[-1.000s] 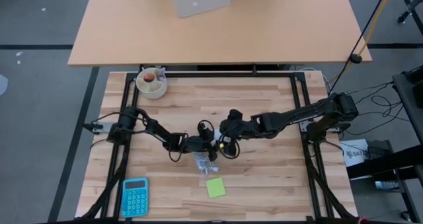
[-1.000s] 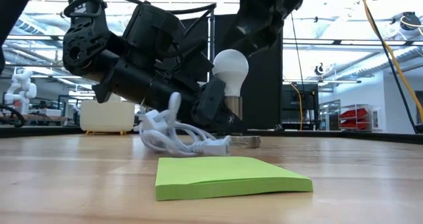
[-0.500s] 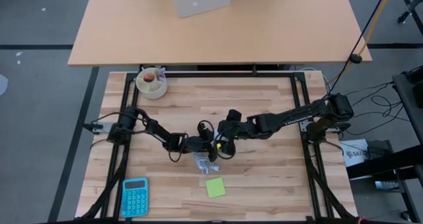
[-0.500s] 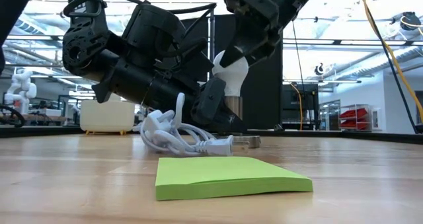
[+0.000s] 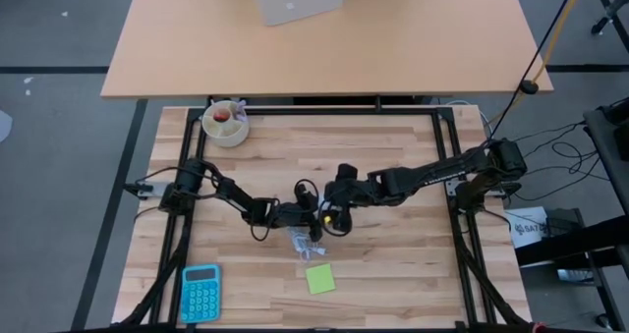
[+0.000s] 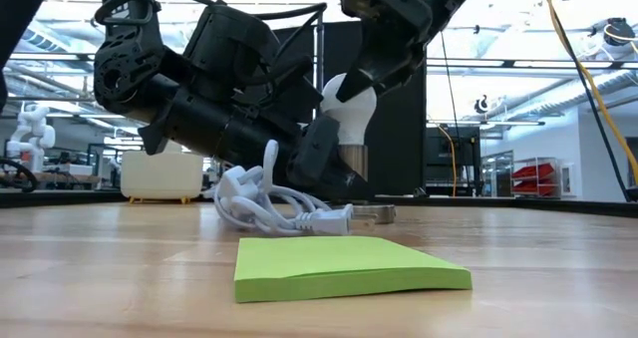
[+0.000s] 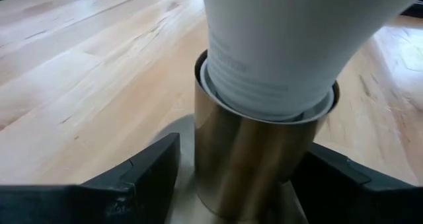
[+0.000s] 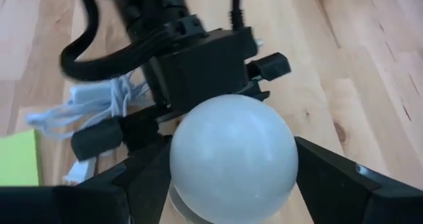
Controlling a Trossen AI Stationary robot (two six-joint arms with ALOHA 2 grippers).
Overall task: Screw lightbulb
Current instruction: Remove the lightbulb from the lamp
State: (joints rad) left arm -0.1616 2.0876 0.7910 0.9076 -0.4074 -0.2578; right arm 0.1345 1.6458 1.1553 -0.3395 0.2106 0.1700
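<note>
The white lightbulb (image 6: 351, 114) stands upright with its ribbed neck (image 7: 264, 85) sunk in the mouth of a brass socket (image 7: 244, 158) near the table's middle. My left gripper (image 7: 244, 178) reaches in low from the left, with its fingers closed about the socket. My right gripper (image 8: 231, 178) slants down from the right, and its fingers are closed on the bulb's globe (image 8: 231, 154). The bulb's screw base is hidden inside the socket. My left gripper has the brass socket's wall (image 7: 211, 164) between its two fingers, one on each side. It comes nearly level from the table's left. The socket stands upright on the table. My right gripper pinches the globe's widest part (image 8: 284, 158) between its two fingers (image 8: 330, 178). It slants down from the table's right. The bulb stays upright in the socket.
A coiled white cable with a plug (image 6: 274, 203) lies just in front of the socket. A green sticky-note pad (image 5: 319, 278) lies nearer the front edge and a blue calculator (image 5: 200, 292) at the front left. A cream bowl (image 5: 226, 122) stands at the far left.
My right gripper has sunk a little onto the bulb. Its fingers now lie against the globe, which stood bare below them a second ago. The bulb, the socket and my left gripper have kept still.
</note>
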